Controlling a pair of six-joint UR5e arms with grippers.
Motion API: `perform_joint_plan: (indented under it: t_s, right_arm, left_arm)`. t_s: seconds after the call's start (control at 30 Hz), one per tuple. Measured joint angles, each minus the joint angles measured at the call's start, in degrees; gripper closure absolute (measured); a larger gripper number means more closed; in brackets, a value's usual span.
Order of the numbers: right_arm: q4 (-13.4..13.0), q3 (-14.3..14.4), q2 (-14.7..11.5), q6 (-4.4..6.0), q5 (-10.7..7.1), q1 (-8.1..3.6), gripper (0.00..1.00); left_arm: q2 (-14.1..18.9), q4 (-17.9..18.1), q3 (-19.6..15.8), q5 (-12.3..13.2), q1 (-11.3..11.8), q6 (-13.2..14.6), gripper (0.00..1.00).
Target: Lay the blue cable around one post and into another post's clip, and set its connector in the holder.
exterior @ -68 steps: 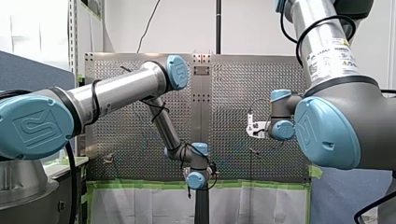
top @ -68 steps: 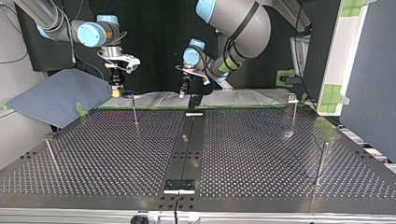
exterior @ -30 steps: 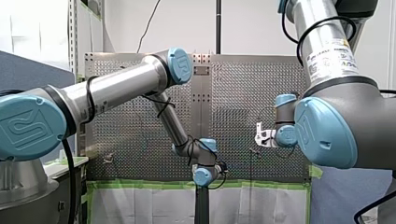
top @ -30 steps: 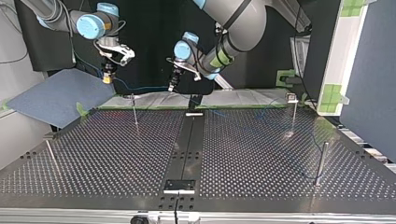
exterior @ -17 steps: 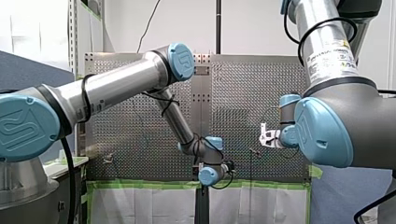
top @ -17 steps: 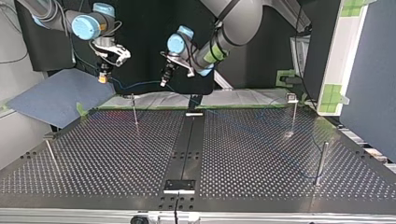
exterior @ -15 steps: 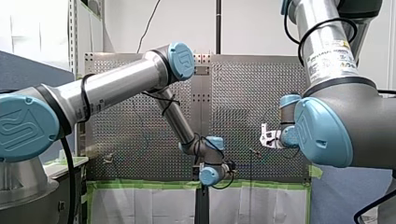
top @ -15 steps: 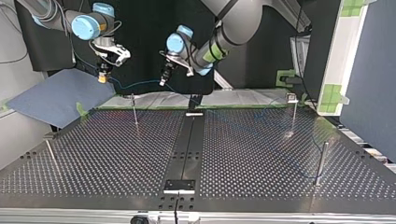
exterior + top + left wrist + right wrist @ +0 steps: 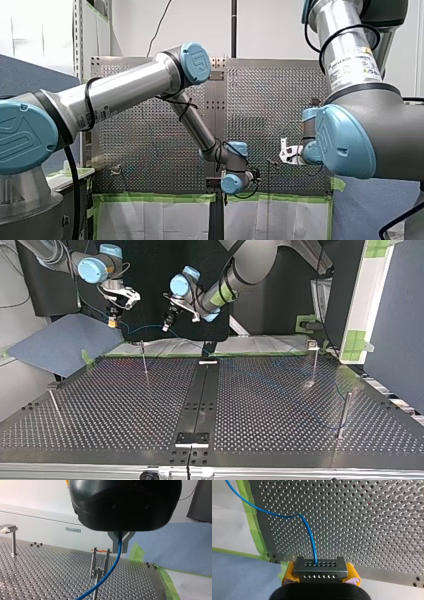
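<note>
My left claw [image 9: 165, 327], pinching the blue cable [image 9: 114, 560], has swung toward the clip post [image 9: 144, 360], seemingly for clipping; my right claw [image 9: 113, 322] pinches the connector [image 9: 320, 566].

White wall [image 9: 200, 25], blue mat [image 9: 60, 342], possibly a dark curtain [image 9: 145, 265].

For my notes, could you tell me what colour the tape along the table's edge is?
Green; the tape shows best in the right wrist view.

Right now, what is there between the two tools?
Only a stretch of blue cable, hanging in the air from my right tool, which holds its connector, to my left tool. The top view shows it.
</note>
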Motion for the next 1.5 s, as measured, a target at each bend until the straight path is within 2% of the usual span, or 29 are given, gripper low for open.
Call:
perform_joint_plan:
  t_s: [0.1, 0.27, 0.5, 0.7, 0.97, 1.03, 1.17, 1.27, 1.5]
  right_arm:
    - [-0.08, 0.01, 0.0, -0.99, -1.43, -0.78, 1.0]
    - [0.48, 0.02, 0.03, -1.86, -3.89, -2.42, 1.0]
    - [0.04, 0.34, 0.04, -1.94, -7.72, -4.89, 1.0]
    - [-2.48, 1.36, 0.07, -1.51, -10.85, -7.83, 1.0]
    - [-6.62, 1.28, 1.08, -1.11, -15.04, -12.01, 1.0]
    - [-7.5, 0.89, 1.71, -1.25, -15.89, -12.87, 1.0]
    - [-9.57, -0.19, 3.61, -2.35, -17.97, -14.78, 1.0]
    - [-11.05, -0.8, 5.06, -2.89, -19.44, -15.2, 1.0]
    - [-13.02, -1.77, 7.01, -3.13, -22.92, -15.14, 1.0]
  left_arm:
    - [0.0, -0.05, 0.04, 0.0, -0.01, -0.08, 0.99]
    - [0.0, -0.07, 0.05, -0.01, 0.15, -0.24, 0.99]
    - [0.0, -0.07, 0.06, -0.64, 0.52, -0.57, 0.99]
    - [0.0, -0.14, 0.48, -0.95, 0.83, -0.83, 0.99]
    - [0.0, -0.55, 1.05, -0.99, 0.93, -0.9, 0.99]
    - [0.0, -0.98, 1.21, -1.22, 0.94, -0.9, 0.99]
    - [0.0, -1.99, 1.34, -2.09, 0.96, -0.86, 0.99]
    - [0.0, -2.48, 1.34, -2.48, 0.95, -0.78, 0.99]
    - [0.0, -2.68, 1.36, -2.71, 0.72, -0.65, 0.99]
